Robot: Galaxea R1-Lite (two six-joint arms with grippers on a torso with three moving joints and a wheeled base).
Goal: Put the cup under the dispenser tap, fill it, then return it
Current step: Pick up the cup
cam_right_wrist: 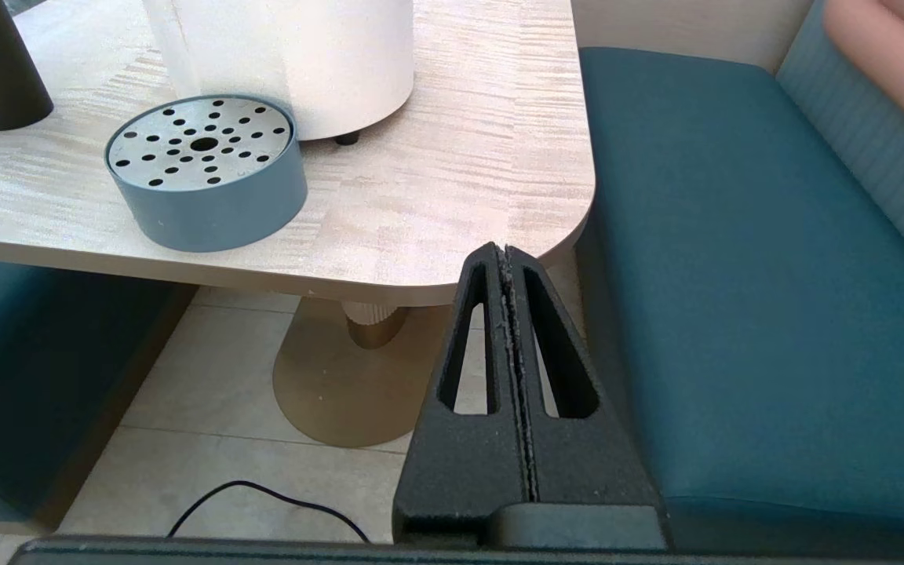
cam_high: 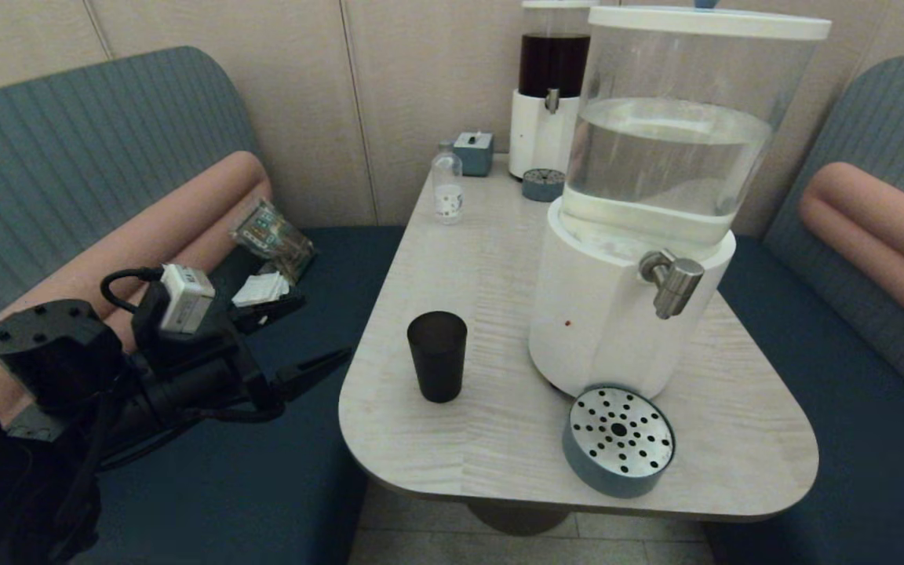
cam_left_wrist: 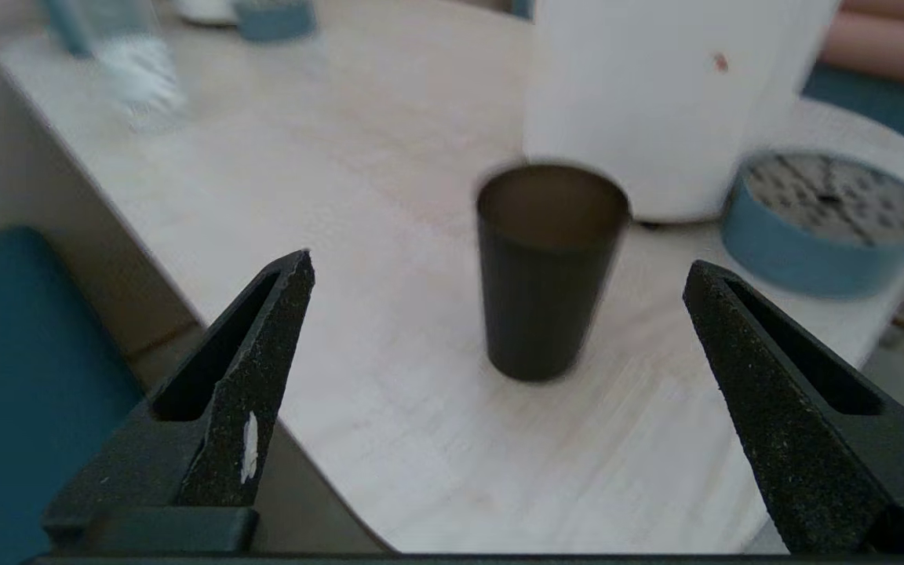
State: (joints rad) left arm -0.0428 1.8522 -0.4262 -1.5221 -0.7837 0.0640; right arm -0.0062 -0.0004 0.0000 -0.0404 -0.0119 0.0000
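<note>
Cup (cam_high: 437, 355) stands upright on the counter (cam_high: 491, 439), lower centre of the head view, a little left of the big dispenser's white base (cam_high: 609, 314). It looks empty from the left wrist view. Nothing touches it.

Dispenser tap (cam_high: 672, 282) juts from the white base at centre right of the head view, spout angled down. Below it, at the foot of the base, sits a round blue-grey drip tray (cam_high: 618, 449) with a perforated steel top. The cup is not on the tray; it stands left of it, apart.

Left gripper (cam_high: 299, 339) hovers at lower left of the head view, off the counter's edge and over the blue bench seat (cam_high: 264, 471). Its fingers (cam_left_wrist: 264, 345) are spread wide apart, holding nothing, with the cup seen between them further off in the left wrist view.

Right gripper (cam_right_wrist: 506, 253) is not seen in the head view. In its own wrist view its fingers are pressed together on nothing, hanging just above counter height near the counter's rounded corner, over the tiled floor (cam_right_wrist: 209, 408).

Upper centre of the head view: a small clear bottle (cam_high: 446, 184), a small blue box (cam_high: 474, 152), and a second dispenser with dark liquid (cam_high: 551, 86) with its own small tray.
</note>
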